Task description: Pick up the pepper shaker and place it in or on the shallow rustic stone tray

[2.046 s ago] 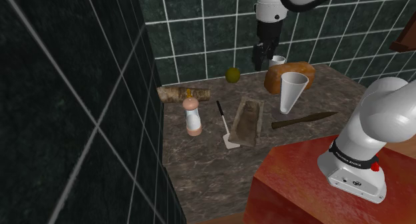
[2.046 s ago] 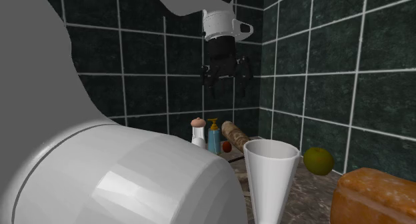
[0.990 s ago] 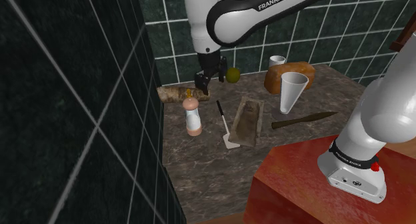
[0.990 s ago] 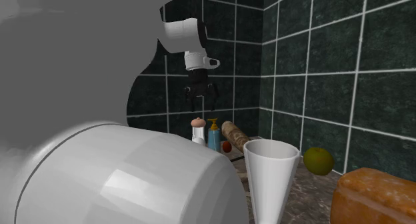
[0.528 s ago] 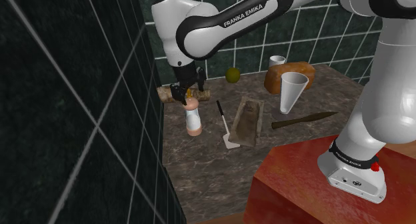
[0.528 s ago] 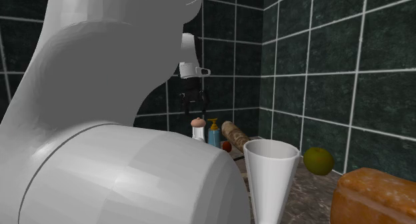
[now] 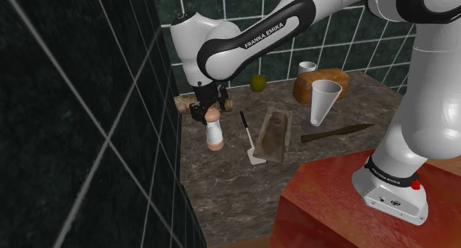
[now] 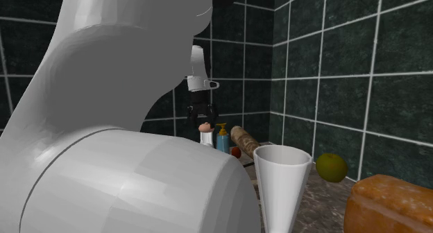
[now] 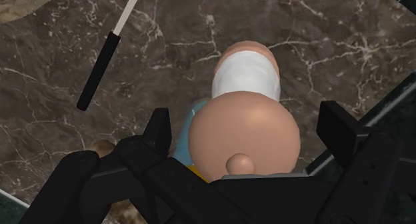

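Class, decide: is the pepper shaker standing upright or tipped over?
Upright. The pepper shaker stands on its base on the counter, round knob uppermost, with the open gripper straddling its top.

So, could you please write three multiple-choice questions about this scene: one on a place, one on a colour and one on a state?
1. In the shoulder view, where does the tray lie from the pepper shaker?
A. at its left
B. at its right
C. under it

2. What colour is the shaker?
A. green
B. black
C. pinkish with a white band

3. How is the gripper?
A. open around the shaker's top
B. shut on the shaker
C. shut on nothing

Key:
1 B: the tray lies beyond the spatula, at the shaker's right.
2 C: the wrist view shows a pinkish top and a white band.
3 A: the fingers stand apart on both sides of the top and do not touch it.
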